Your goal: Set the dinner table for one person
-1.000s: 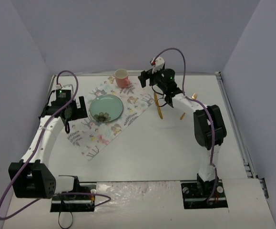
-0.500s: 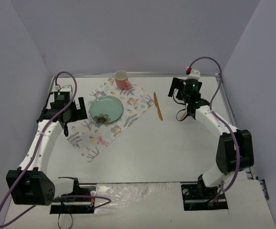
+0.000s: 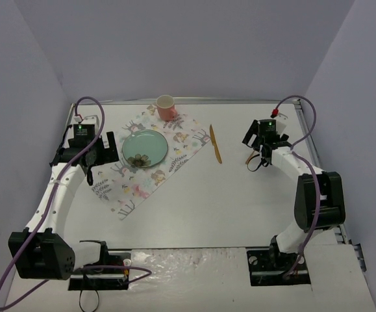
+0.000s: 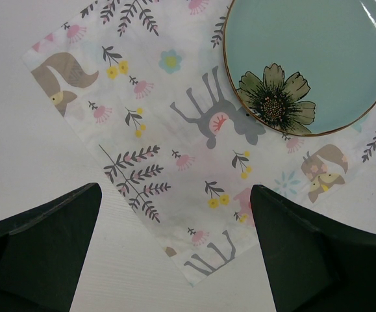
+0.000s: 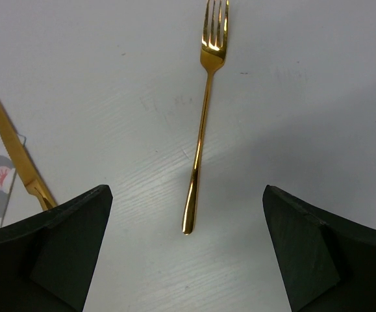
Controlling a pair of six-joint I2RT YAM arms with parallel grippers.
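Here's the white counter [image 3: 200,208], spread wide under everything, walled in on three sides, with two arms bolted at its near edge. Quick count: one placemat [image 3: 133,184], one plate [image 3: 145,148], one cup [image 3: 167,106], one knife [image 3: 215,144], one fork [image 5: 202,130].

The placemat lies at an angle on the left half, printed with animals and leafy sprigs. The plate sits on it, pale teal with a gold rim and a single dark flower painted near its edge. The pink cup stands upright at the mat's far corner. I can't tell whether it's fully on the cloth or half off.

Over on the left, the left fingers [image 4: 38,253] are spread wide apart with nothing between them. They hang above the mat's left side, just beside the plate, and cloth and bare counter show in the gap.

Now the right side. The right fingers [image 5: 317,253] are also wide apart, gripping nothing. The gold fork lies flat on the bare counter below them, its handle end in the gap and its tines pointing away from the wrist camera. From overhead the arm hides most of it.

The gold knife lies flat at the mat's right corner, well apart from the fork. Whether its blade touches the cloth or sits just beside it, I can't say.
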